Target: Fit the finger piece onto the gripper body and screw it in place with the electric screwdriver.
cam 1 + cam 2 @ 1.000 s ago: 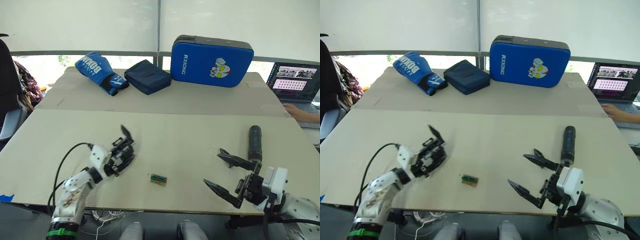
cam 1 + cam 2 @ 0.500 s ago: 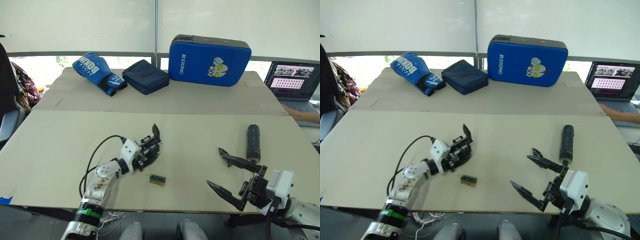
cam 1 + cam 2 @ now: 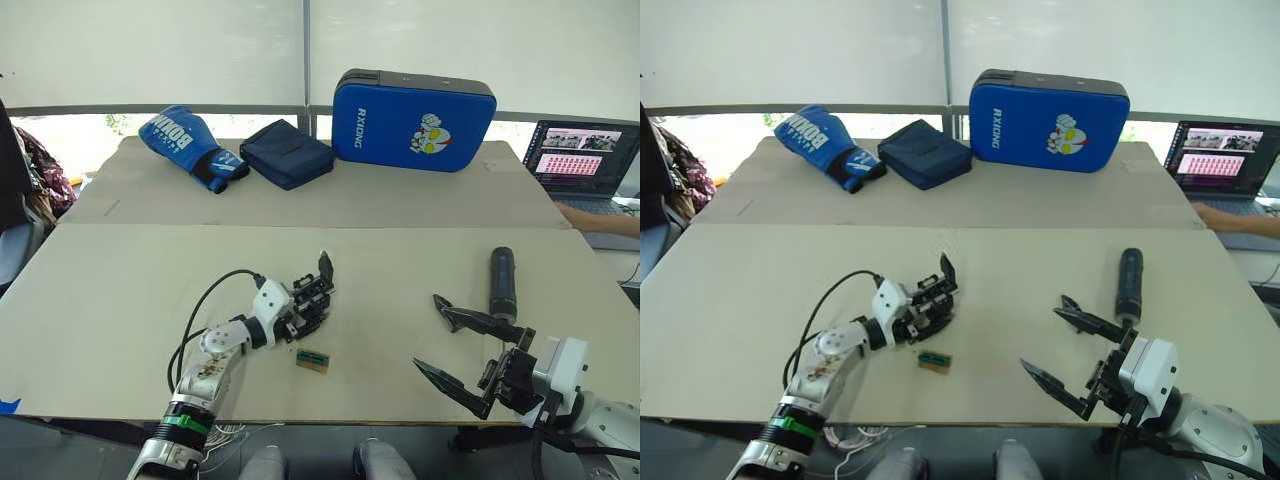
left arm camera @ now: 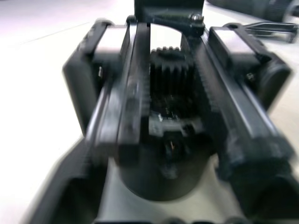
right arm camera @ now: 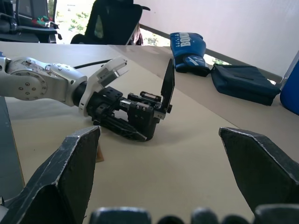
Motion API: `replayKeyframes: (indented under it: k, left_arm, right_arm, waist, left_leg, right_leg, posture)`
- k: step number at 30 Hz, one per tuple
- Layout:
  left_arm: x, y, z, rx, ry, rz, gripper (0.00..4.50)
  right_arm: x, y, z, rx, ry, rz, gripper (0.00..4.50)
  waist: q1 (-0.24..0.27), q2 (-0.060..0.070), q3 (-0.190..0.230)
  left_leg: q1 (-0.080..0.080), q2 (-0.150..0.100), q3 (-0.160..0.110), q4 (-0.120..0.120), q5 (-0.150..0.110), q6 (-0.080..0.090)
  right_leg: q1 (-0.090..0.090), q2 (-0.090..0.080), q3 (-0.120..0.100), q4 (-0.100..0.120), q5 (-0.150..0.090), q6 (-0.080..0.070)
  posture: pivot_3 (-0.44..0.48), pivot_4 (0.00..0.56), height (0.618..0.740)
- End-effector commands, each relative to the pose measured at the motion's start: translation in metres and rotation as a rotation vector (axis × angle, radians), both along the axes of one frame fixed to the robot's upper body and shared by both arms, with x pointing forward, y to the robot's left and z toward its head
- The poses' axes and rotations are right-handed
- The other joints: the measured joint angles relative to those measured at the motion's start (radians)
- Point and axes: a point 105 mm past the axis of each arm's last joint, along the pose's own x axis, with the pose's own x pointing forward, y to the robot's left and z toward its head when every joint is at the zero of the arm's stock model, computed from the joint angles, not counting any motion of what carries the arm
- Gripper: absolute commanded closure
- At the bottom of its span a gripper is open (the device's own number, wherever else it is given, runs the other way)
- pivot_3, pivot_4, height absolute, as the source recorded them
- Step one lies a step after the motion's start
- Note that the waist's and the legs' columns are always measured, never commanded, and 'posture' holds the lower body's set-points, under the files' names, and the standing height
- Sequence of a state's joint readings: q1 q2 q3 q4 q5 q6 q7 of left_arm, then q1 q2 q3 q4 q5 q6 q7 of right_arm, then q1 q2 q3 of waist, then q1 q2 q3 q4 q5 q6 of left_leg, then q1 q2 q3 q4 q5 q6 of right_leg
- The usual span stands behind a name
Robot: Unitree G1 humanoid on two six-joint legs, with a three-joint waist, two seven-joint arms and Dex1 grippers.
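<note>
My left gripper is shut on the gripper body, a black block with a pointed black finger sticking up, held low over the table near its middle. The left wrist view shows the gripper body close up, with its gear and toothed rails. The electric screwdriver lies on the table at the right, its rounded end toward the far side. My right gripper stands open just in front of the screwdriver, with nothing between its fingers. It faces the gripper body. The finger piece lies on the table at the right, partly behind my right gripper's far finger.
A small green-and-tan block lies just in front of the held body. On the far table are a blue boxing glove, a navy pouch and a blue pad case. A laptop and a person's hand are at the far right.
My left arm has carried the gripper body to the right, toward the middle of the table and close to the small block. The right gripper has stayed open and about where it was.
</note>
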State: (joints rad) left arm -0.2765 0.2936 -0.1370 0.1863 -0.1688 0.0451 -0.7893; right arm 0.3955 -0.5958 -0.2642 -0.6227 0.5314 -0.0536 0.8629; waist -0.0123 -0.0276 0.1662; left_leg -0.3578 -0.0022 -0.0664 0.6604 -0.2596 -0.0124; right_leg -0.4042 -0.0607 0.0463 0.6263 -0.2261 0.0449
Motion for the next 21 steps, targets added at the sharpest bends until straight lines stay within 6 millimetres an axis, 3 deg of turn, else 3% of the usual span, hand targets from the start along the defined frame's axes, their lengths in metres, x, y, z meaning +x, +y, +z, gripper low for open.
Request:
replayKeyframes:
  k: [1,10,21]
  left_arm:
    - [-0.002,0.012,0.008,-0.015,0.024,-0.039,0.03]
    - [0.007,0.038,0.015,0.068,0.044,-0.241,0.03]
    - [0.024,0.015,0.013,0.09,0.015,-0.398,0.03]
  right_arm:
    - [-0.001,0.002,0.012,-0.003,-0.052,0.01,0.0]
    - [-0.001,0.001,0.011,-0.006,-0.047,0.016,0.0]
    - [-0.002,0.003,0.011,-0.007,-0.05,0.016,0.0]
  waist:
    - [0.0,0.0,0.0]
    - [0.004,0.0,0.0]
    - [-0.001,0.0,0.0]
  left_leg:
    - [0.0,0.0,0.0,0.0,0.0,0.0]
    - [0.0,0.0,0.0,0.0,0.0,0.0]
    - [-0.001,-0.001,0.0,0.0,0.0,0.0]
  right_leg:
    - [0.0,0.0,0.0,0.0,0.0,0.0]
    - [0.0,0.0,0.0,0.0,0.0,0.0]
    - [0.0,0.0,0.0,0.0,0.0,0.0]
  posture:
    - [0.0,0.15,0.74]
    - [0.0,0.15,0.74]
    - [0.0,0.15,0.74]
